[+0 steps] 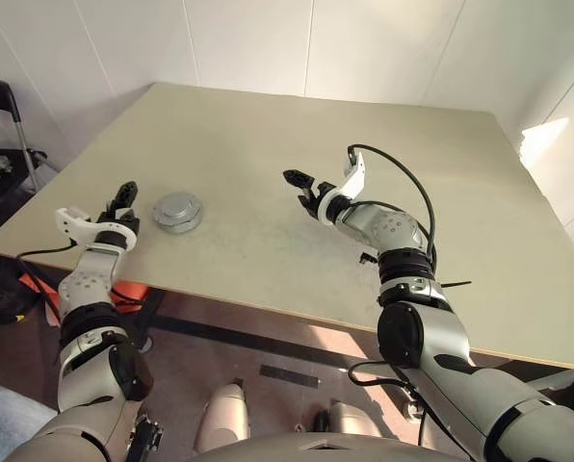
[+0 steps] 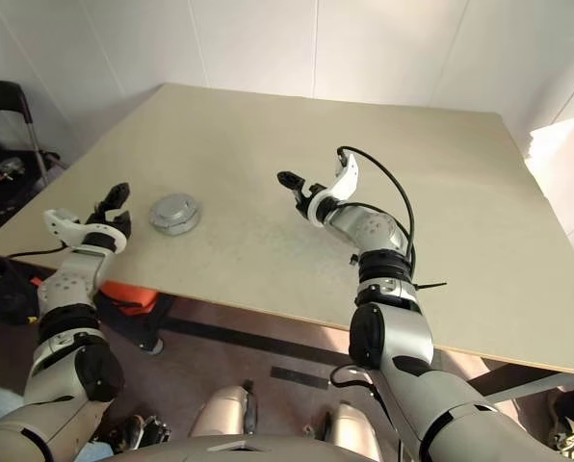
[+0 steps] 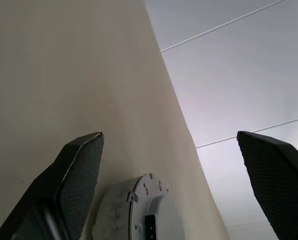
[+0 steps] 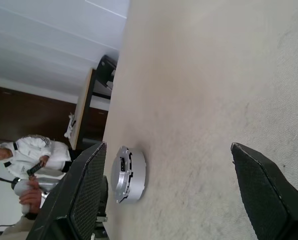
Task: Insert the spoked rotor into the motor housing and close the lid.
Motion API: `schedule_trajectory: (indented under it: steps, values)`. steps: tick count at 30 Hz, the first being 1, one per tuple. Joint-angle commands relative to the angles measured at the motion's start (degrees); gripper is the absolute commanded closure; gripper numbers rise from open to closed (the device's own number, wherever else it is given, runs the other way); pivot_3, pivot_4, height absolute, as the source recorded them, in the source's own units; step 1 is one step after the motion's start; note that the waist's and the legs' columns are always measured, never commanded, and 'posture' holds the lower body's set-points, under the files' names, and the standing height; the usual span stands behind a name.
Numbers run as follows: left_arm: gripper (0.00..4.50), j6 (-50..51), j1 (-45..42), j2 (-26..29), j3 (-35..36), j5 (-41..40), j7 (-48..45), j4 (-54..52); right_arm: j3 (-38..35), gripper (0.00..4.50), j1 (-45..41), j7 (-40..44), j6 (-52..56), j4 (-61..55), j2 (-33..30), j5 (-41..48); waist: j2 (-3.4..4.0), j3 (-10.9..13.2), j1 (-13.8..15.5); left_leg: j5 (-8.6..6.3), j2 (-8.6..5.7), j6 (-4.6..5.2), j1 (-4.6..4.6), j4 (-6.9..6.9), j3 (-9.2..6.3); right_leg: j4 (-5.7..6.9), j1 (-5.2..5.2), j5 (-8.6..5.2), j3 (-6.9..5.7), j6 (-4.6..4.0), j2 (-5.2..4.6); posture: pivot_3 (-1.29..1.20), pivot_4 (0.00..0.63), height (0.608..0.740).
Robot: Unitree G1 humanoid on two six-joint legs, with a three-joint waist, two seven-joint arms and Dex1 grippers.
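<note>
Right wrist view alone shows a person (image 4: 31, 165) beyond the motor housing (image 4: 127, 173).

Table (image 1: 268, 183) pale beige, faintly speckled. Motor housing (image 1: 178, 212) silver-grey, lid (image 3: 156, 215) same grey. My left gripper (image 1: 125, 202) and right gripper (image 1: 311, 192): black textured fingers, white brackets. Walls white. Person (image 4: 31, 160), lower left of right wrist view, wears white jacket.

You see a big tan table (image 2: 268, 173). The round silver motor housing (image 2: 175, 213) sits on it with its lid on. Your left gripper (image 2: 87, 219) is just beside it, open. Your right gripper (image 2: 315, 188) hangs open, well apart.
</note>
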Motion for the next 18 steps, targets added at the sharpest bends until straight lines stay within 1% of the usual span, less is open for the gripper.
schedule_trajectory:
  steps: [1,3,5,7,8,11,14,18]
  values:
    - [0.01,-1.0,-0.6,0.9,-1.2,1.1,-1.7,-3.1,3.7,0.0,-1.1,3.3,-2.3,-3.0,-0.3,-2.6,0.0,0.0,0.1,0.01,0.0,-0.02,-0.01,0.0,0.0,0.0,0.0,0.01,0.0,0.0,0.0,0.0,0.0,0.74]
    - [0.01,-0.9,0.0,0.6,-2.9,2.3,-2.3,-5.4,6.9,0.0,0.0,5.5,-5.0,-5.1,-0.7,-5.5,-0.01,0.0,0.2,0.03,0.0,-0.04,0.0,0.01,-0.01,-0.01,0.04,0.02,-0.02,0.0,0.0,0.0,0.0,0.74]
    - [0.01,-1.4,1.9,-0.6,-7.5,5.3,-3.9,-11.7,13.1,0.0,2.5,9.2,-11.3,-9.6,-2.3,-11.6,-0.05,0.0,0.2,0.03,0.01,-0.05,0.0,0.02,-0.01,-0.01,0.05,0.05,-0.03,0.01,-0.01,0.0,0.0,0.74]
    - [0.01,-3.2,4.3,-1.9,-12.7,9.0,-5.4,-18.7,16.9,0.0,4.6,11.1,-16.7,-12.3,-4.3,-16.4,-0.08,0.0,0.4,0.03,0.0,-0.05,-0.01,0.04,-0.07,-0.07,0.17,0.06,-0.09,0.04,-0.04,0.0,0.0,0.74]
    - [0.01,-3.9,5.0,-2.2,-14.2,10.3,-5.7,-20.6,17.6,0.0,5.1,11.6,-18.2,-12.6,-4.9,-17.5,-0.08,0.0,0.5,0.03,-0.01,-0.05,0.0,0.05,-0.1,-0.1,0.23,0.07,-0.11,0.06,-0.04,0.0,0.0,0.74]
    - [0.01,-2.4,7.9,-1.3,-21.2,13.9,-8.5,-28.2,19.3,0.0,6.8,18.9,-21.8,-13.6,-10.2,-19.5,-0.09,0.0,0.4,0.03,0.01,-0.06,0.1,0.08,-0.1,-0.09,0.34,0.08,-0.11,0.08,-0.04,0.0,0.0,0.74]
    - [0.01,-1.6,8.9,0.0,-26.5,17.4,-10.1,-31.8,21.0,0.0,7.8,24.5,-23.5,-13.1,-15.0,-21.6,-0.09,0.0,0.2,0.03,0.01,-0.05,0.39,0.08,-0.09,-0.09,0.64,0.08,-0.11,0.07,-0.04,0.0,0.0,0.74]
    - [0.01,-4.7,10.7,2.3,-37.5,28.8,-12.4,-32.4,25.7,0.0,8.6,28.5,-27.0,-9.4,-20.5,-28.2,-0.07,0.0,0.0,0.03,0.06,-0.06,0.84,0.05,-0.04,-0.08,0.96,0.05,-0.09,0.03,-0.02,0.0,0.0,0.74]
